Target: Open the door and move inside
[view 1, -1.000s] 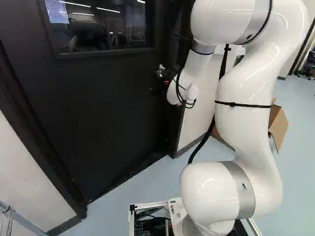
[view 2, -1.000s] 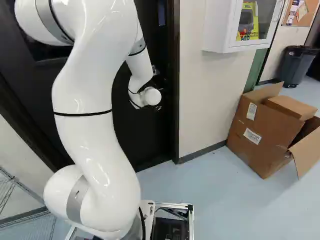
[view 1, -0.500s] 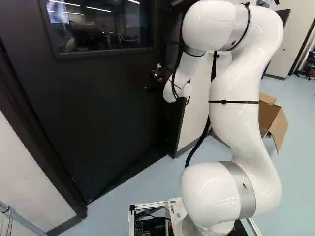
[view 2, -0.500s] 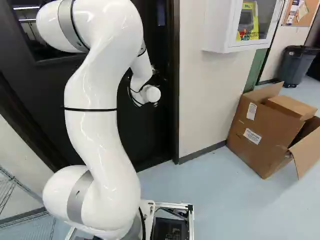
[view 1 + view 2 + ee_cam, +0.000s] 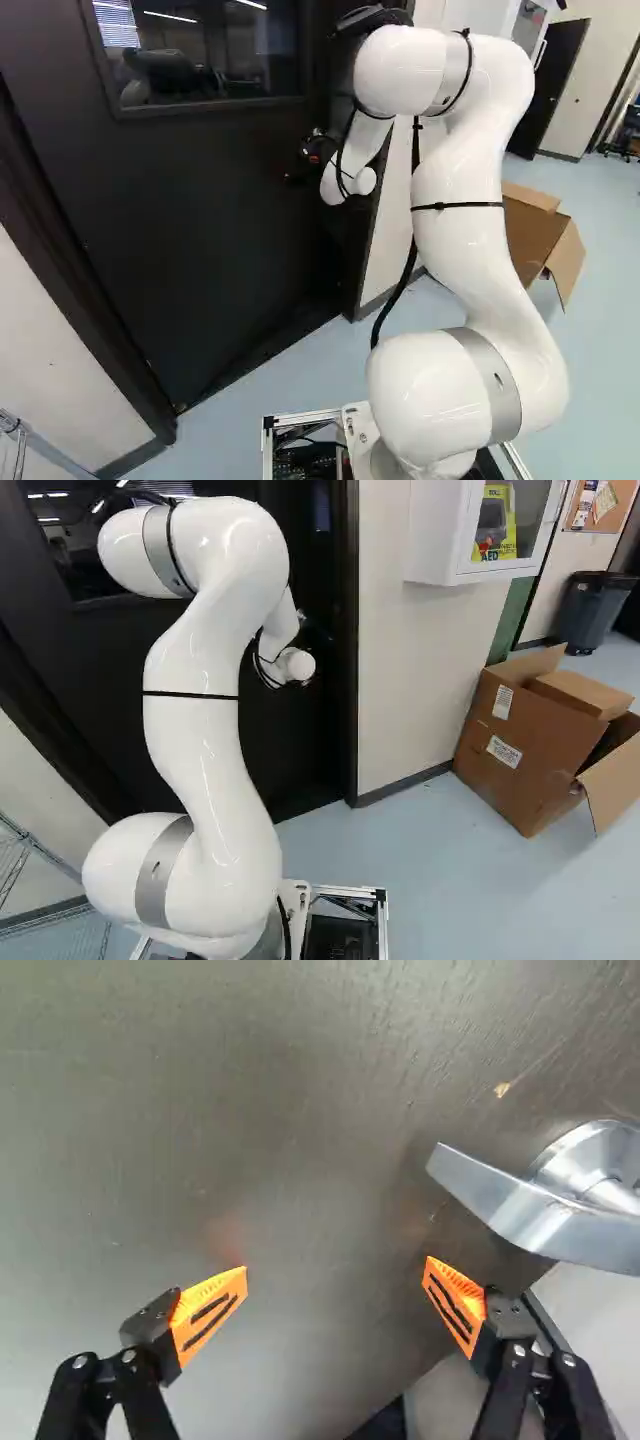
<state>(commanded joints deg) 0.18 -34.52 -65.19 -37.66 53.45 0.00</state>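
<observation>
My gripper [image 5: 308, 160] is near the dark door [image 5: 200, 220] in the left base view, small and dark against it. Seen from the wrist, the gripper [image 5: 336, 1266] has its two orange-padded fingers wide apart, with nothing between them. Ahead of them spreads the flat face of the door [image 5: 250, 1140]. The silver lever handle [image 5: 530, 1215] lies ahead of and outside one finger, its free end pointing toward the space in front of the fingers. No contact with the lever shows. The door stands slightly open in its frame.
A pale wall [image 5: 410, 680] adjoins the door frame [image 5: 350, 640], with a white cabinet [image 5: 435, 540] mounted on it. Below and beyond stands an open cardboard box [image 5: 520, 745]. A wire rack [image 5: 25, 860] is at the near left, and a dark bin [image 5: 590, 610] stands farther off.
The arm's upper part and elbow have swung left and lower in the left base view. The gripper has shifted a little left across the door. The base has not moved, but the door has swung open a little.
</observation>
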